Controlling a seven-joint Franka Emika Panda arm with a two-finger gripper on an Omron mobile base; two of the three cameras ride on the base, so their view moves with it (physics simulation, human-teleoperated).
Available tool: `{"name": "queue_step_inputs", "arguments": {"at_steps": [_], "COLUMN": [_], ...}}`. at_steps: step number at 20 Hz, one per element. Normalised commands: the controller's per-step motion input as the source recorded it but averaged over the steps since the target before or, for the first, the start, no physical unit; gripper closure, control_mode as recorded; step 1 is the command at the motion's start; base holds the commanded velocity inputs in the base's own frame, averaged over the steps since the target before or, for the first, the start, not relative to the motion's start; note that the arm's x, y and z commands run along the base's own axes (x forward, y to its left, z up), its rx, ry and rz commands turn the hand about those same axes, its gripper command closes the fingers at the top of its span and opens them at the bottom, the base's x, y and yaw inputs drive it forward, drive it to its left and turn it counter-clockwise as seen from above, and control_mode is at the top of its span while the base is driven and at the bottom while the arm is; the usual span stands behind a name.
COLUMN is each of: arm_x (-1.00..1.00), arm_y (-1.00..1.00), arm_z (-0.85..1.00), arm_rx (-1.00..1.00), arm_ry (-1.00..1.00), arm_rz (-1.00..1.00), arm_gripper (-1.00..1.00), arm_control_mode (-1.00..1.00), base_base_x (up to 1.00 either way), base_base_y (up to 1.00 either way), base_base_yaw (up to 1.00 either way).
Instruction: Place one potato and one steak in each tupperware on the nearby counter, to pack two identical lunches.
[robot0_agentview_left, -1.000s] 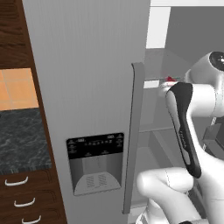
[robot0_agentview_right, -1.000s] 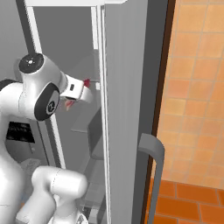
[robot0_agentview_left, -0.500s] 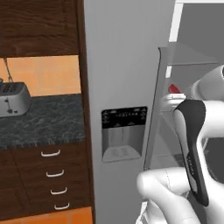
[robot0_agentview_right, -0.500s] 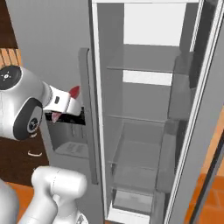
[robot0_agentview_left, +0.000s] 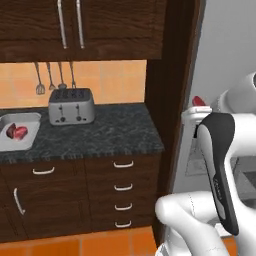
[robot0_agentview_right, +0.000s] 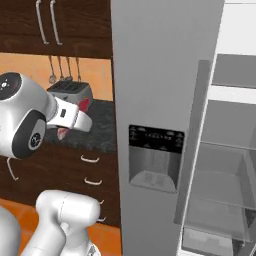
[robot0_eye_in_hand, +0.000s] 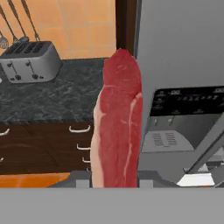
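Note:
My gripper (robot0_eye_in_hand: 114, 177) is shut on a steak (robot0_eye_in_hand: 118, 118), a long red slab with pale streaks standing upright between the fingertips. The same steak shows as a red tip (robot0_agentview_left: 201, 100) at the gripper (robot0_agentview_left: 200, 105) in the left base view, and as a red tip (robot0_agentview_right: 84, 104) at the gripper (robot0_agentview_right: 81, 111) in the right base view. A light grey tupperware (robot0_agentview_left: 31, 139) lies at the left end of the counter (robot0_agentview_left: 115, 132) with another steak (robot0_agentview_left: 16, 132) and a potato in it. The other potato is out of view.
A silver toaster (robot0_agentview_left: 71, 106) stands on the counter below hanging utensils (robot0_agentview_left: 52, 75). Dark drawers with white handles (robot0_agentview_left: 122, 187) sit under the counter. The grey fridge door with its dispenser (robot0_agentview_right: 156, 157) is on the right, with open fridge shelves (robot0_agentview_right: 225, 165) beyond it.
The whole view has swung left from the fridge to the counter, so the base has moved. The steak stays in the shut gripper.

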Motion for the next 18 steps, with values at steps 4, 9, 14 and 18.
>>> {"name": "queue_step_inputs", "arguments": {"at_steps": [4, 9, 14, 18], "arm_x": [0.00, 0.00, 0.00, 0.00], "arm_y": [0.00, 0.00, 0.00, 0.00], "arm_z": [0.00, 0.00, 0.00, 0.00], "arm_rx": [0.00, 0.00, 0.00, 0.00], "arm_ry": [0.00, 0.00, 0.00, 0.00], "arm_rz": [0.00, 0.00, 0.00, 0.00], "arm_gripper": [1.00, 1.00, 1.00, 1.00], "arm_control_mode": [1.00, 1.00, 1.00, 1.00], "base_base_x": [0.14, 0.48, 0.48, 0.53], "base_base_y": [1.00, 1.00, 1.00, 1.00], "base_base_yaw": [0.11, 0.01, -0.06, -0.04]}}
